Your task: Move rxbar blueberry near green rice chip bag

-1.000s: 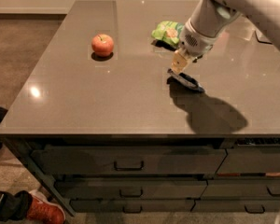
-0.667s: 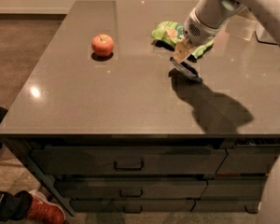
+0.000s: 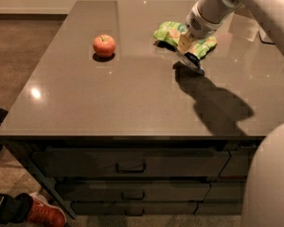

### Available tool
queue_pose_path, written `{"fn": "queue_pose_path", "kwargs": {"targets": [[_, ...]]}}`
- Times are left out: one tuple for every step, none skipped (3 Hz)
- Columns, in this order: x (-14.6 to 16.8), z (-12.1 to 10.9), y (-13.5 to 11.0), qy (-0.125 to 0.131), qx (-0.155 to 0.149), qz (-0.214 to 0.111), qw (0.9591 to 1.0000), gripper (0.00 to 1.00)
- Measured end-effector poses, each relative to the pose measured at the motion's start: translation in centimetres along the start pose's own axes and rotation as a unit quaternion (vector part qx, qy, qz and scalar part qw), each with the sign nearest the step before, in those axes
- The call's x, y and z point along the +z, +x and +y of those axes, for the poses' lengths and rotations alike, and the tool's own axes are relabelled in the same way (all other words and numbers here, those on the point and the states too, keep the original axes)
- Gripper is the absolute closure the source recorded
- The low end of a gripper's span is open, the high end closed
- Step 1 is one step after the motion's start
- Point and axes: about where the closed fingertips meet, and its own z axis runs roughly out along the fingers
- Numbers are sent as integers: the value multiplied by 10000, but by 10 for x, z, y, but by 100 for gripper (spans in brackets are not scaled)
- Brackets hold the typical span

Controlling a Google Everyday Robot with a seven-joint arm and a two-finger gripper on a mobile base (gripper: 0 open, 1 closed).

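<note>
The rxbar blueberry [image 3: 192, 63] is a dark, flat bar hanging from my gripper [image 3: 185, 46], just above the grey countertop [image 3: 132, 98] at the back right. My gripper is opening at its upper end, and its pale fingers come down from the white arm at top right. The green rice chip bag [image 3: 167, 32] lies right behind the gripper and the bar, crinkly green with pale chip pictures. The arm partly hides its middle. The bar's lower tip is right beside the bag's front edge.
A red apple [image 3: 104, 45] sits on the counter to the left of the bag. The arm's shadow [image 3: 217, 105] falls across the right of the counter. Drawers with dark handles [image 3: 130, 167] run below the front edge. A red shoe [image 3: 46, 213] is on the floor at bottom left.
My gripper has carried the bar back across the counter, from a spot in front of the bag to right against the bag's front edge. The apple and bag have not moved.
</note>
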Motion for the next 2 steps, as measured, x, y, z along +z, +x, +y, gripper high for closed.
{"fn": "queue_pose_path", "kwargs": {"targets": [[9, -13, -5, 131, 17, 14, 9999, 59], [12, -12, -5, 112, 13, 28, 9999, 35]]}}
